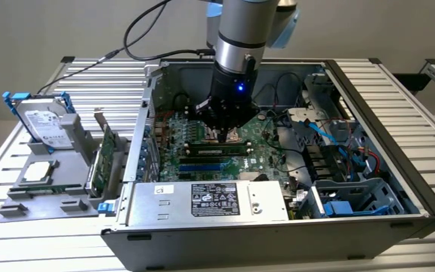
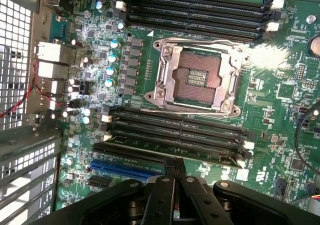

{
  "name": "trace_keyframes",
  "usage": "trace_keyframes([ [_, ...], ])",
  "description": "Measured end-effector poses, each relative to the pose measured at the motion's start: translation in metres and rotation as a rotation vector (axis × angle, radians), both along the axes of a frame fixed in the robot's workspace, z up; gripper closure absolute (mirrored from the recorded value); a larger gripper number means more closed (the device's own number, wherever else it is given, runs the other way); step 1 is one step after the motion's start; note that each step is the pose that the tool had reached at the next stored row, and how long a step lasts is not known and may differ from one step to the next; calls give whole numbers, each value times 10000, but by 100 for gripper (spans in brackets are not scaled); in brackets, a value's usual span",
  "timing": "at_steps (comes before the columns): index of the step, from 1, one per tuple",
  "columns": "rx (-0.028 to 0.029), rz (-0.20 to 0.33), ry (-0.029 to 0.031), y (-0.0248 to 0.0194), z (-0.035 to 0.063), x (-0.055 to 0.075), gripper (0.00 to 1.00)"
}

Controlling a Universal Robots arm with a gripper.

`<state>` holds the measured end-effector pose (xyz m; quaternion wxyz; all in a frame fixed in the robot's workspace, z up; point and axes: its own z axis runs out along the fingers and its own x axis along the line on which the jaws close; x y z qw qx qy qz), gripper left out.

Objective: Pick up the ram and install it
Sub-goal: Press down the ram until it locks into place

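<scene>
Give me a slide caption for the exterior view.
Robot arm's gripper reaches into the open black computer case, jaws shut, just above a thin green ram stick on the green motherboard.

exterior: high, angled down on open computer case (image 1: 278,226) | wrist: close, facing motherboard (image 2: 280,95) | shared: motherboard

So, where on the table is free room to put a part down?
Bare slats lie in front of the gray rack, at the table's near corner, and behind the case at the exterior view's right. Inside the case it is crowded.

Silver arm (image 1: 242,28), black gripper (image 1: 224,136), blue light.
</scene>
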<state>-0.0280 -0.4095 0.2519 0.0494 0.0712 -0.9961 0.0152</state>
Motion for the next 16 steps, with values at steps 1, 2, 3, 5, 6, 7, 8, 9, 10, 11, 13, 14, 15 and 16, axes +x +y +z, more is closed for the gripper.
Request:
trace_keyframes([
  [1,1,-23,-1,-4,2,0,89],
  [2,-1,-70,0,-7,4,0,89],
  [3,3,-99,0,-13,4,0,89],
  [5,36,-114,0,-47,4,0,89],
  [6,36,-136,1,-68,4,0,89],
  [7,43,-149,1,-79,4,0,89],
  [8,55,-149,0,-81,3,0,89],
  [9,57,-150,0,-81,4,0,89],
  [10,57,-150,0,-81,4,0,89],
  [11,57,-150,0,-81,4,0,89],
  [13,56,-149,1,-81,4,0,89],
  [14,56,-149,1,-82,4,0,89],
  [15,56,-149,1,-81,4,0,89],
  [16,56,-149,1,-82,4,0,89],
])
